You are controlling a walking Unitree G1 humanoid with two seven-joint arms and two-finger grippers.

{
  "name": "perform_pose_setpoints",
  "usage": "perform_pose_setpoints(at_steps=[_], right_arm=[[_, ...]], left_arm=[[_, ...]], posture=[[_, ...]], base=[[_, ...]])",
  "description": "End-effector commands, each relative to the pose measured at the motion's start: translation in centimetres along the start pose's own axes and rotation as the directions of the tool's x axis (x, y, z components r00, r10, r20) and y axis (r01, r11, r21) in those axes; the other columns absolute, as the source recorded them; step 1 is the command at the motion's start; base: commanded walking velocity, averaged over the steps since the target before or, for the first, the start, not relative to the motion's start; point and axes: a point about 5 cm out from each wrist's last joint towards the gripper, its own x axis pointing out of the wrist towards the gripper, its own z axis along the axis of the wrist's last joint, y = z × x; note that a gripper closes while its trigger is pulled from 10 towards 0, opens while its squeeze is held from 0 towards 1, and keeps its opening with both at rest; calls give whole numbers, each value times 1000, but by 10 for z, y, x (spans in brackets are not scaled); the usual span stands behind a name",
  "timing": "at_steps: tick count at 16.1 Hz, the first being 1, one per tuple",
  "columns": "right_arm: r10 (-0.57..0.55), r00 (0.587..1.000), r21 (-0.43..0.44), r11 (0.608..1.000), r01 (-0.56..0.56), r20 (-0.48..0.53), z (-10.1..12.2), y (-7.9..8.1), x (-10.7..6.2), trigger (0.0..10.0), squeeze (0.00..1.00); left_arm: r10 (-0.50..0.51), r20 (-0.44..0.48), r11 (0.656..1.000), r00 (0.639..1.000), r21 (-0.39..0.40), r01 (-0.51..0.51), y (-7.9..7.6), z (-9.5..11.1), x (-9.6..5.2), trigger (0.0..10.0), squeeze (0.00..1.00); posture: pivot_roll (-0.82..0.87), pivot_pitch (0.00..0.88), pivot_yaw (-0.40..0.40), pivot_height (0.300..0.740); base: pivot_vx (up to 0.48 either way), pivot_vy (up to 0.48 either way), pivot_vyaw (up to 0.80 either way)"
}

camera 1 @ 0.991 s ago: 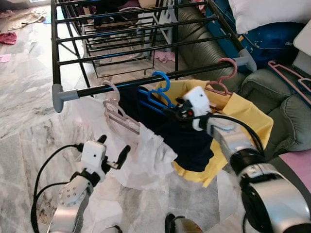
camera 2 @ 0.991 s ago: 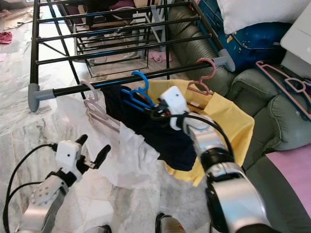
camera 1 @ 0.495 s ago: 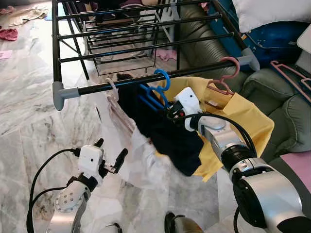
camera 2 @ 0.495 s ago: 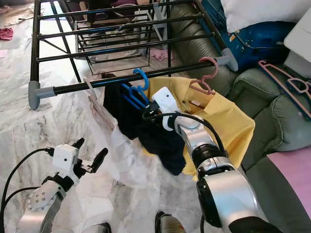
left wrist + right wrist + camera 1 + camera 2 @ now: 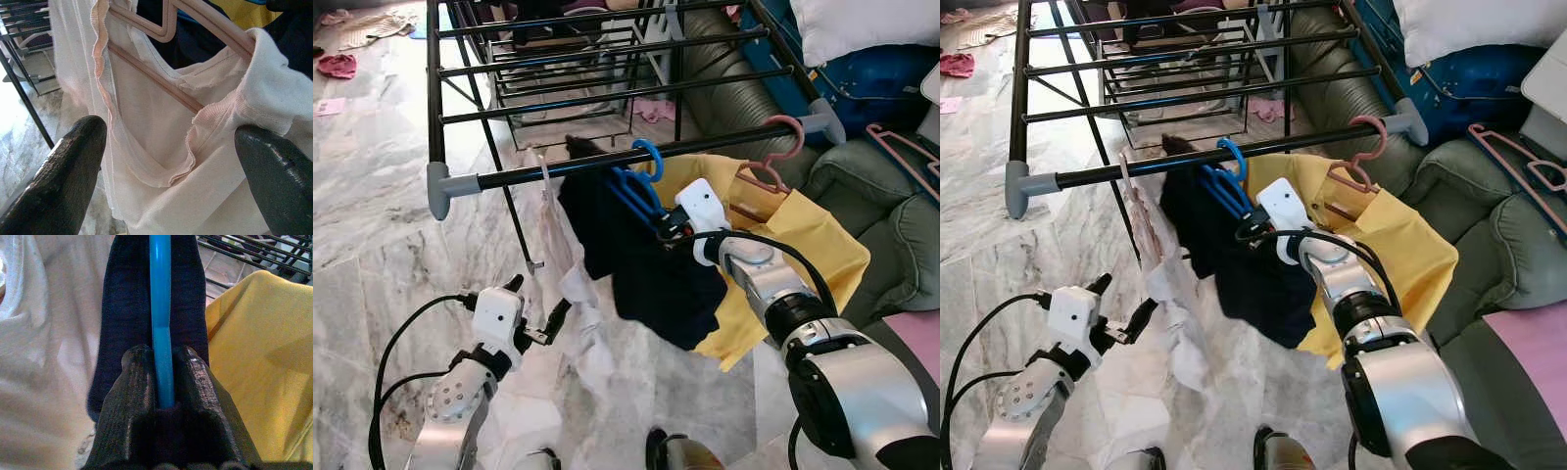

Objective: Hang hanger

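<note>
A blue hanger [image 5: 642,164] carrying a navy garment [image 5: 646,269] is hooked over the front rail [image 5: 568,170] of a black drying rack. My right gripper [image 5: 671,227] is shut on its blue bar [image 5: 160,333], just below the hook. To the left, a pale pink hanger with a white garment [image 5: 558,250] hangs edge-on from the same rail. My left gripper [image 5: 536,311] is open, low beside the white cloth, which lies just beyond its fingers [image 5: 73,171]. A yellow shirt [image 5: 803,245] on a pink hanger [image 5: 778,147] hangs to the right.
A green sofa [image 5: 891,235] stands at the right with loose pink hangers [image 5: 906,157], a blue bag and a white pillow behind. The rack's further rails [image 5: 607,59] run across the back. Marble floor [image 5: 372,245] lies left, with clothes at the far corner.
The white garment, spread toward my left gripper before, has swung back and now hangs narrow under the rail. My right gripper with the blue hanger has shifted slightly. The camera has moved a little.
</note>
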Motion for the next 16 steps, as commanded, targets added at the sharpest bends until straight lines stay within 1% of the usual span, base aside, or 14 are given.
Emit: perform_pose_setpoints(at_steps=[1,2,3,4,5,7,8,10,11,12,13,14,15,16], right_arm=[[-10,1000,18,1000,10,-27,-8,-3,-4,0,0],[-25,1000,30,999,25,-12,-6,-5,-4,0,0],[-51,998,51,997,50,32,2,-10,-4,0,0],[-55,998,52,997,53,39,3,-11,-4,0,0],[-71,995,53,996,68,68,9,-14,-4,0,0],[-102,983,36,995,98,155,27,-21,-6,0,0],[-100,975,22,995,98,200,33,-23,-8,0,0],[-83,966,3,996,85,243,37,-22,-12,0,0],[-69,963,0,997,72,262,36,-21,-15,0,0],[-34,962,-41,998,47,272,32,-15,-19,0,0],[-3,963,-101,994,32,271,26,-8,-24,0,0],[8,963,-124,992,26,269,22,-5,-27,0,0],[-12,961,-107,993,43,275,16,0,-33,0,0],[-52,959,-69,995,74,278,7,5,-41,0,0]], left_arm=[[-4,-33,1000,999,-3,4,-1,-7,-2,10000,0],[-3,-32,1000,999,-3,3,-1,-7,-2,10000,0],[0,-31,1000,1000,-2,0,-1,-7,-1,10000,0],[1,-31,1000,1000,-2,-1,-1,-7,-1,10000,0],[3,-31,1000,1000,0,-3,-1,-7,0,10000,0],[18,-29,1000,999,6,-18,0,-7,1,10000,0],[29,-27,1000,999,11,-28,1,-7,2,10000,0],[37,-28,999,999,18,-36,2,-7,3,10000,0],[43,-29,999,999,21,-42,3,-8,5,10000,0],[49,-30,999,998,21,-49,3,-8,6,10000,0],[51,-29,998,998,22,-51,3,-8,7,10000,0],[51,-28,998,998,22,-51,2,-9,9,10000,0],[54,-26,998,998,22,-54,2,-8,11,10000,0],[56,-25,998,998,23,-56,2,-9,12,10000,0]], posture=[[9,223,-20,740],[9,223,-19,740],[10,220,-20,740],[10,220,-17,740],[9,219,-19,740],[4,214,-20,740],[1,211,-21,740],[-7,206,-22,740],[-14,204,-22,740],[-18,202,-22,740],[-25,197,-22,740],[-32,195,-22,740],[-40,192,-24,740],[-52,188,-23,740]], base=[[0,0,0],[0,0,0],[0,0,0],[0,0,0],[0,0,0],[0,0,0],[0,0,0],[0,0,0],[0,0,0],[0,0,0],[0,0,0],[0,0,0],[0,0,0],[0,0,0]])
